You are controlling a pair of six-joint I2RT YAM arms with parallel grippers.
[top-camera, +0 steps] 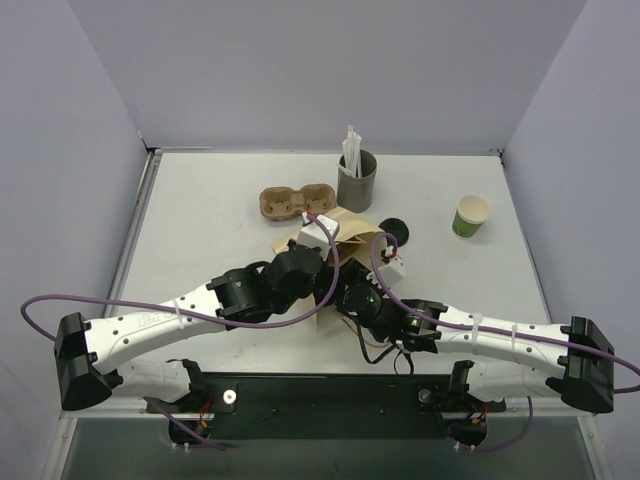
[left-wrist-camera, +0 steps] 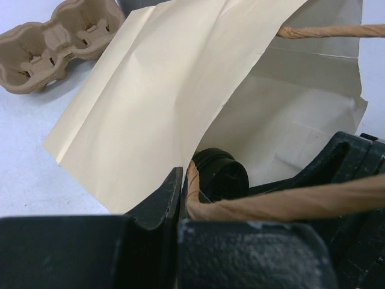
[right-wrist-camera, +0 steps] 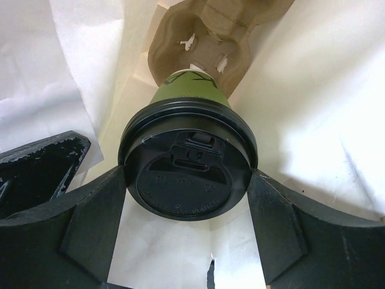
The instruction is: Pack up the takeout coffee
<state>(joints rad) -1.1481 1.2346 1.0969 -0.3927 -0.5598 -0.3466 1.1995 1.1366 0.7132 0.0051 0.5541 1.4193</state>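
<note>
Bagging is the step in hand, by my reading. Right gripper [right-wrist-camera: 187,180] is clamping the cup [right-wrist-camera: 191,90] at its lid [right-wrist-camera: 186,198], jaws spread wide with one finger pressing each side of the rim. The cup is sitting inside the mouth of the bag [right-wrist-camera: 313,108], its base pointing toward a carrier [right-wrist-camera: 207,36] that seems to be lying deeper in. Left gripper [left-wrist-camera: 183,192] is pinching the bag's handle [left-wrist-camera: 289,201], jaws fully closed on it, and is holding the mouth open. To do this well, the left arm should be holding the handle taut so no paper is folding inward. The right should be advancing straight along the cup's axis, aiming the base at one carrier pocket. Gripping by the lid alone is risking it popping off, so letting go is best saved until the base is seated.
</note>
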